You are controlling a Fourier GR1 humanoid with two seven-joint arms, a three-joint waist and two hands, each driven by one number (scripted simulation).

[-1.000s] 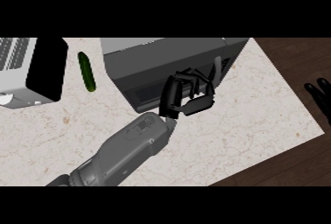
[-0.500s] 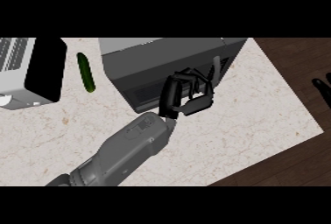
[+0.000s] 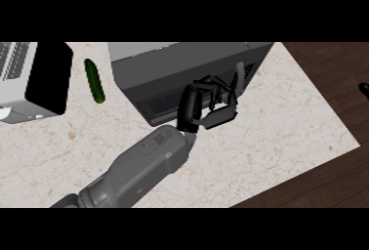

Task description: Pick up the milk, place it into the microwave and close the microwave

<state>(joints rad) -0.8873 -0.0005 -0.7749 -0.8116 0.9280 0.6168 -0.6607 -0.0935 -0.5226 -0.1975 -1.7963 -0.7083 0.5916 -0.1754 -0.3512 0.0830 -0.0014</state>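
Cucumber, long and green [image 3: 94,81], lies left of the dark grey boxy microwave [image 3: 180,63]. The black left hand [image 3: 205,105] is at the microwave's front; whether it is open or closed, I cannot tell. The milk is unseen; probably a light, stiff carton, best taken round its sides. The right hand [image 3: 364,90] barely shows.

The worktop [image 3: 274,132] is a pale cream stone with little brown specks all over it, and the floor [image 3: 324,58] past its right edge is dark brown wood. The microwave [image 3: 180,63] by the back edge is dark grey, the left hand [image 3: 205,105] in front of it is black, and its forearm [image 3: 137,171] is grey. Near the left edge lies a green cucumber [image 3: 94,80], next to a light grey box [image 3: 18,88] with a black side.
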